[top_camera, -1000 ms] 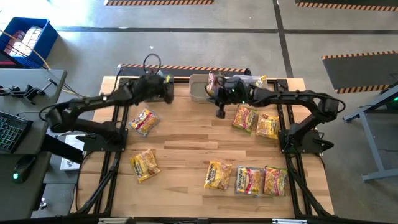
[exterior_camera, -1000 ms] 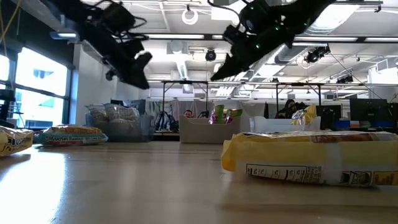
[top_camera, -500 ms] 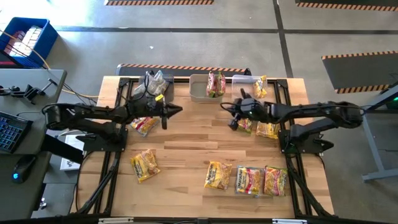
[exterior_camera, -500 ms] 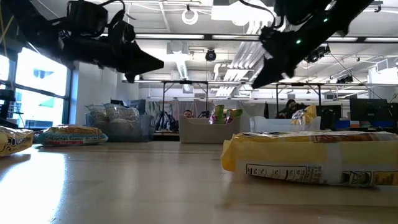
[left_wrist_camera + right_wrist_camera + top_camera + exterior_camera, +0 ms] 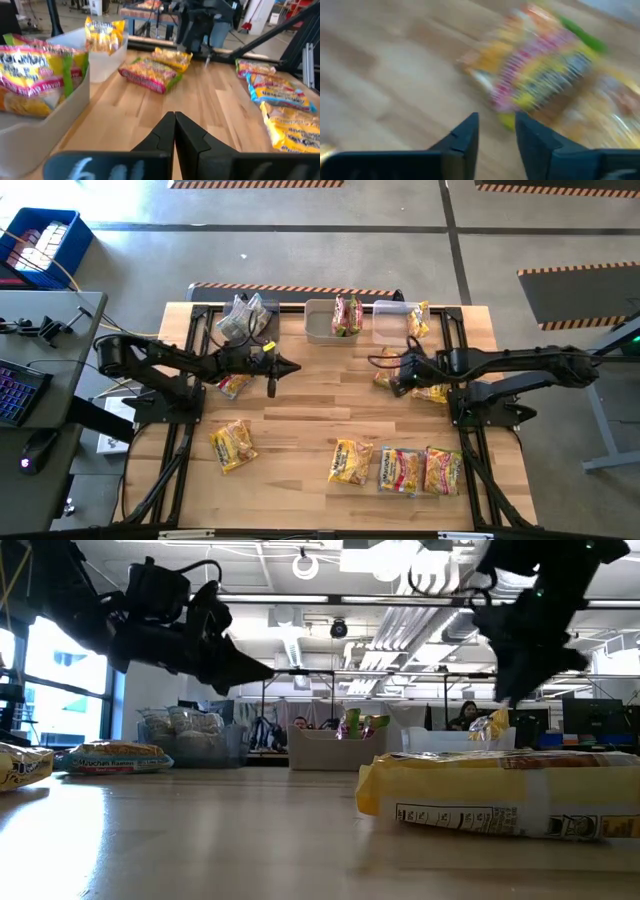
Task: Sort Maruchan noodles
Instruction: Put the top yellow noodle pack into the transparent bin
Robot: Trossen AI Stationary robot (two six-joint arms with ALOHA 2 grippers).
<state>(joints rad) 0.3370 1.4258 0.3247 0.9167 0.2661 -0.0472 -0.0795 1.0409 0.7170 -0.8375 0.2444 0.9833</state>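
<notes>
- High view: three Maruchan noodle packets (image 5: pixel 400 469) lie in a row at the desk's (image 5: pixel 300 430) near right, long axes running near to far; another packet (image 5: pixel 232 445) lies tilted at near left. The left gripper (image 5: pixel 283 367) hovers mid-desk, its jaws pressed together and empty. The right gripper (image 5: pixel 397 376) sits over a packet (image 5: pixel 385 367) beside the right bins.
- Low view: a yellow packet (image 5: pixel 500 792) lies flat, long axis across the picture.
- Left wrist view: jaws closed; a pink-printed packet (image 5: pixel 35 70) stands in a grey bin (image 5: pixel 45 125).
- Right wrist view: jaws narrowly parted, holding nothing, above a yellow-and-pink packet (image 5: pixel 540 75).
</notes>
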